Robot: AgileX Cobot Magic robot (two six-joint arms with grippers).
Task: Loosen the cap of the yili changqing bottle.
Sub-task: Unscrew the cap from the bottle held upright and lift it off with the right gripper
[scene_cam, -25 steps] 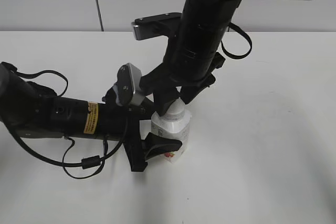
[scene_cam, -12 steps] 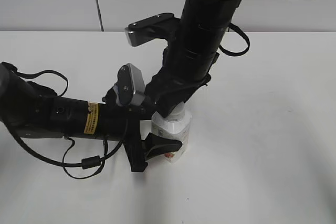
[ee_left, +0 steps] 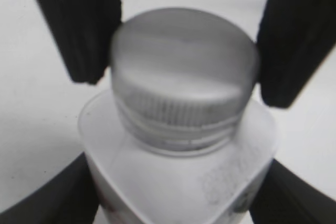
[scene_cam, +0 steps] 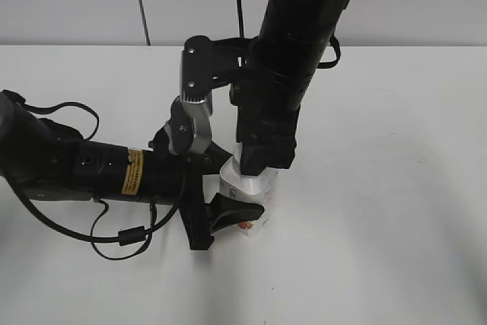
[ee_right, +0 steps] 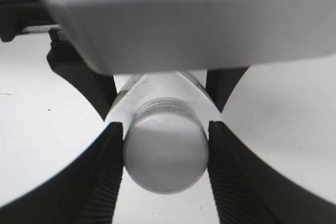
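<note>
We see the right gripper (ee_right: 165, 153) pinching the cap (ee_right: 165, 153) from above, arm near vertical. The left gripper (scene_cam: 228, 207) clamps the yili changqing bottle (scene_cam: 255, 188) upright on the table (scene_cam: 380, 188), arm reaching in low.

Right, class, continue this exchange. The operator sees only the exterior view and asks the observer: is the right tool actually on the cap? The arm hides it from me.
Observer: Yes. In the right wrist view the right tool has a finger pressed against each side of the cap.
Operator: Is the cap off the neck?
Observer: No. The left wrist view shows it sitting on the neck, its ribbed side visible above the shoulders of the bottle.
Operator: Does the left tool grip both sides?
Observer: That same view shows the left tool with a finger against each side of the bottle's body.
</note>
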